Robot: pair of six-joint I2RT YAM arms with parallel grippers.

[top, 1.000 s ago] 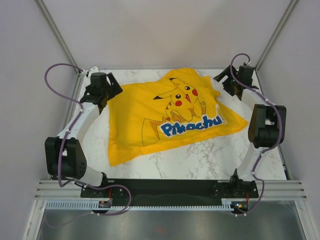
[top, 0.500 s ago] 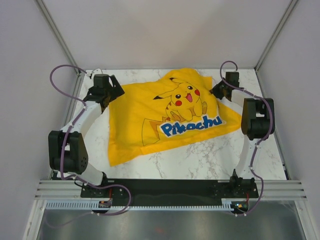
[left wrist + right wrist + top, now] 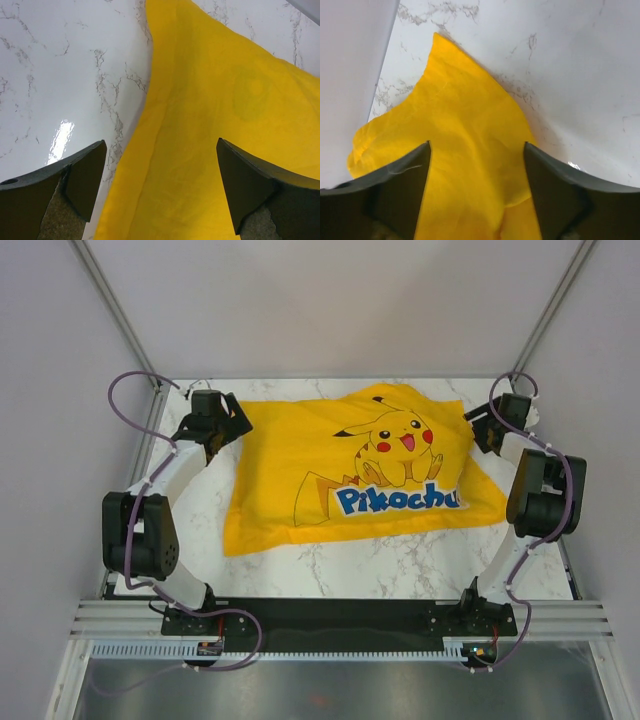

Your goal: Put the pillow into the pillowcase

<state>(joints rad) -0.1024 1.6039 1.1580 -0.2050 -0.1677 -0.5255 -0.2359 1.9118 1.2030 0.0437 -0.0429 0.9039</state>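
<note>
The pillowcase (image 3: 350, 480) was spread over most of the table (image 3: 400, 560) with the printed side up, reaching from near the far left corner to the far right corner. The left gripper (image 3: 222, 420) was held at the far left corner, above the left edge of the cloth, and its fingers (image 3: 82, 175) were spread wide with nothing pinched. The right gripper (image 3: 492, 425) was placed at the far right corner, over a corner of the cloth. Its fingers (image 3: 395, 185) were seen apart, and no fold was clamped between them.
</note>
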